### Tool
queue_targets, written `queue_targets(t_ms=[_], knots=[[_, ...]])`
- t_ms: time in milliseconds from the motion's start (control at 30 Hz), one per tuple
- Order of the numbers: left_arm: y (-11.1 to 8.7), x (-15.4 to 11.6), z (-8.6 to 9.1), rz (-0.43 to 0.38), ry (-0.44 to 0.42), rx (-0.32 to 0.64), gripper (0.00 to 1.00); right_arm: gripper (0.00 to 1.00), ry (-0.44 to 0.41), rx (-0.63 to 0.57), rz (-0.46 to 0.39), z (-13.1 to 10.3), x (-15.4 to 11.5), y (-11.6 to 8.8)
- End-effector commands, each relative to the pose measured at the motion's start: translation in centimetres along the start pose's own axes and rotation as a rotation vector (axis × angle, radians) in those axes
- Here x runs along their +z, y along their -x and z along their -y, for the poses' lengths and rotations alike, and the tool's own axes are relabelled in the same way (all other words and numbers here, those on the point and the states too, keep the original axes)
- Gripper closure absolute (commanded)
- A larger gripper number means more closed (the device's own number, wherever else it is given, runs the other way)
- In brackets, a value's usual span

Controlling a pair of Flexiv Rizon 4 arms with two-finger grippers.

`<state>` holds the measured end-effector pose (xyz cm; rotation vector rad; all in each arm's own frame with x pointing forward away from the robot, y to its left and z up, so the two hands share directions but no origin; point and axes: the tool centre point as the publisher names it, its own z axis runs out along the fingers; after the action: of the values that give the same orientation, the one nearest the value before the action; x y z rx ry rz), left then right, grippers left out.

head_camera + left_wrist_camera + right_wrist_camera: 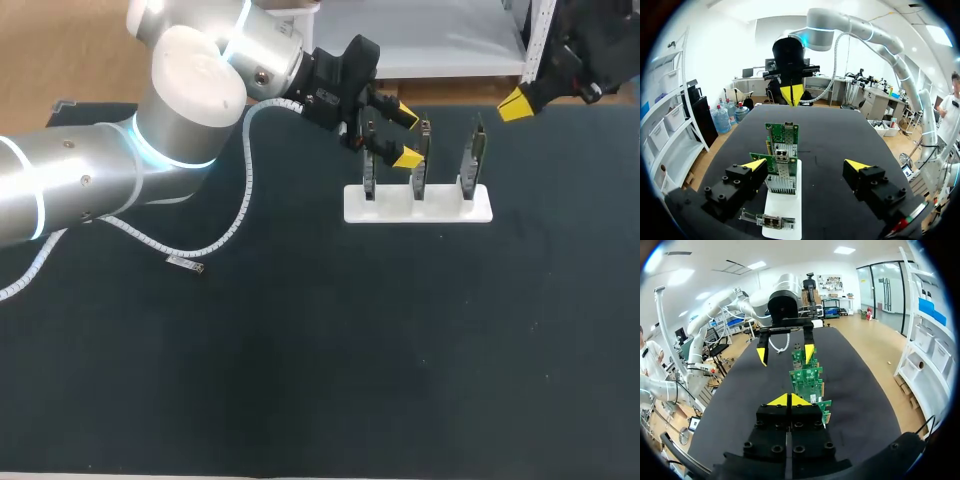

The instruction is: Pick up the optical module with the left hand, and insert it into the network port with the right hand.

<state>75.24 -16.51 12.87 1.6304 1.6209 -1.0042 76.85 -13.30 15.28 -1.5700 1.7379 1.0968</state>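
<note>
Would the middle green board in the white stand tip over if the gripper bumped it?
Probably not easily: the middle circuit board stands upright in a slot of the white stand. It looks thin and flat, so it is likely stiff and light but fragile.

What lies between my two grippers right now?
A row of green circuit boards standing in the white holder; the right wrist view shows it between right gripper and left gripper.

A stand [418, 204] sits on the surface [300, 350] right of upper centre, three boards [421, 180] upright in it side by side. Our left fingers [405, 158] hover at its left end; our right fingers [515, 105] hang upper right.
</note>
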Motion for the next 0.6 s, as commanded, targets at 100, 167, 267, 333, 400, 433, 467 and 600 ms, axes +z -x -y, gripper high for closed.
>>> queue_targets(t_ms=[100,167,267,333,400,433,467,600], knots=[[0.09,-0.02,-0.11,-0.005,-0.003,-0.002,0.00,1.00,-0.001,-0.002,0.002,0.14,0.30,-0.01],[0.09,-0.02,-0.11,-0.005,-0.003,-0.002,0.00,1.00,-0.002,-0.003,0.002,0.17,0.37,-0.01],[0.09,-0.02,-0.11,-0.005,-0.003,-0.002,0.00,1.00,-0.002,-0.002,0.002,0.19,0.44,-0.02],[0.09,-0.02,-0.11,-0.005,-0.003,-0.002,0.00,1.00,-0.003,0.001,0.001,0.24,0.49,-0.06],[0.09,-0.02,-0.11,-0.005,-0.003,-0.002,0.00,1.00,-0.005,0.009,0.002,0.32,0.50,-0.14],[0.09,-0.02,-0.11,-0.005,-0.003,-0.002,0.00,1.00,-0.005,0.010,0.002,0.33,0.50,-0.14],[0.09,-0.02,-0.11,-0.005,-0.003,-0.002,0.00,0.80,-0.009,0.014,-0.004,0.35,0.53,-0.16],[0.09,-0.02,-0.11,-0.005,-0.003,-0.002,0.00,0.00,-0.009,0.014,-0.004,0.35,0.53,-0.16]])
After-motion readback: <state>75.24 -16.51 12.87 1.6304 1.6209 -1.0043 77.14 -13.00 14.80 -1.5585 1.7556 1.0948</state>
